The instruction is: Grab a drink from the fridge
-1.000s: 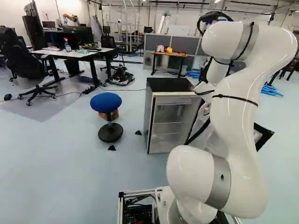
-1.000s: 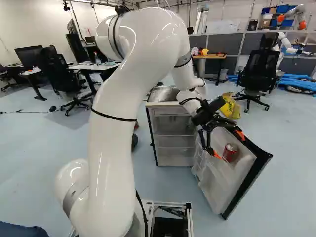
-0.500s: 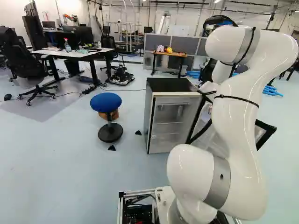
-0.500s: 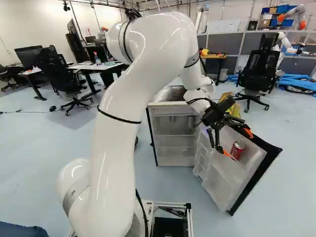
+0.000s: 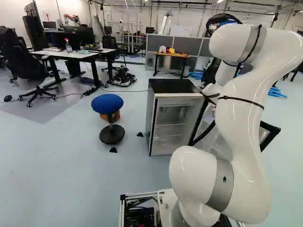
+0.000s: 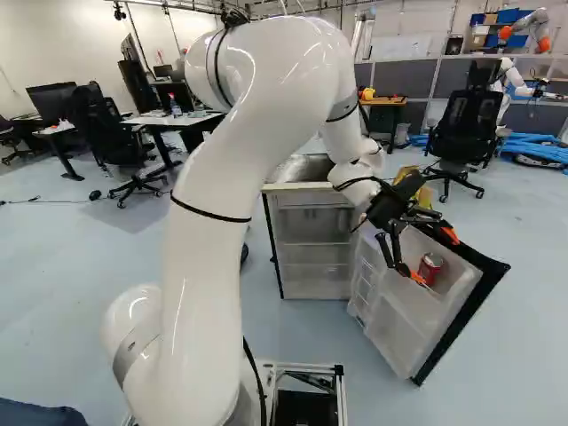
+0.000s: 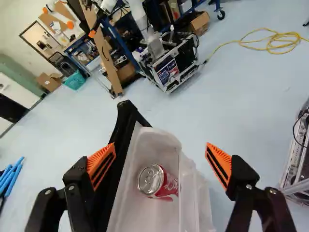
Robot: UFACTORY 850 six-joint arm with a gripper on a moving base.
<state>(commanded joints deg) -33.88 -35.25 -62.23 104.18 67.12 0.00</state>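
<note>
gripper (image 7: 160, 164) is wide open, nothing grabbed. can (image 7: 165, 182) is in the bin (image 7: 187, 176) on the door (image 6: 390, 328), around 1 o'clock from the base (image 6: 340, 390). closing too high could snag bin or door edge and swing the door instead.

In the left base view, most of the gripper (image 6: 434, 256) and the red can (image 6: 429, 269) is hidden behind the arm (image 5: 241, 118), toward three o'clock; the fridge door (image 6: 399, 311) is partly covered. In the right base view, dark cloth (image 6: 37, 414) is cut off at eight o'clock, blue tubes (image 6: 534, 149) between two and three.
</note>
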